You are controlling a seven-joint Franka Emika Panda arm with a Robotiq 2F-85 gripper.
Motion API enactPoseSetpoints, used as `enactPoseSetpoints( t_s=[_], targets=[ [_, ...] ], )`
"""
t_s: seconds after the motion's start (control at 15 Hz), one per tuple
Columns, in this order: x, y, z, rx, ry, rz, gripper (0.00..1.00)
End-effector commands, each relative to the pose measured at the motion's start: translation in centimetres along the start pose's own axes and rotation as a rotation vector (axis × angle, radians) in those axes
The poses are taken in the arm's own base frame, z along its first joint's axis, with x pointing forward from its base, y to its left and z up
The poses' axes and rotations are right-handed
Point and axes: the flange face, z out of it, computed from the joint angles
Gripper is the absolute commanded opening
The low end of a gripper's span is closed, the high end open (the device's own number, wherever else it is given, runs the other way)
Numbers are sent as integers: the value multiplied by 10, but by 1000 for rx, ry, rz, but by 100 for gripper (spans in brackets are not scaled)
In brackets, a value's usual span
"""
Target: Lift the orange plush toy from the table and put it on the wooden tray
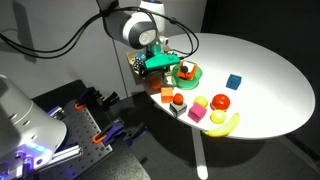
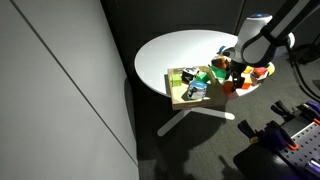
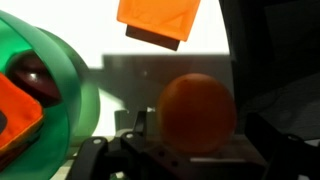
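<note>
In an exterior view my gripper (image 1: 160, 66) hangs low by the table's (image 1: 270, 70) edge, beside the green plate (image 1: 197, 74). In the wrist view the orange plush toy sits between the jaws; they are open and do not pinch it. It looks light and squashy; I'd grip across its middle.

My arm (image 1: 135, 28) is white and rounded, grey at the joint nearest the table (image 1: 270, 70). Black cables (image 1: 60, 46) loop from it, and my fingers (image 3: 285, 150) are dark.
</note>
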Motion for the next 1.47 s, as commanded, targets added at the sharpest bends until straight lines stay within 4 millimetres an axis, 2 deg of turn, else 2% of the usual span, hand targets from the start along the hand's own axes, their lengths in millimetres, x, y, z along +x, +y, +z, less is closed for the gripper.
enactPoseSetpoints(
  t_s=[0.0, 0.13, 0.2, 0.27, 0.4, 0.8, 1.4],
  targets=[
    [2, 7, 4, -10, 7, -17, 100],
    [2, 8, 7, -8, 4, -14, 100],
    [2, 8, 8, -8, 2, -14, 75],
    [3, 9, 9, -8, 1, -14, 72],
    [3, 11, 10, -8, -1, -14, 56],
    [1, 9, -2, -9, -6, 24, 54],
    [13, 6, -39, 0, -23, 100, 54]
  ],
)
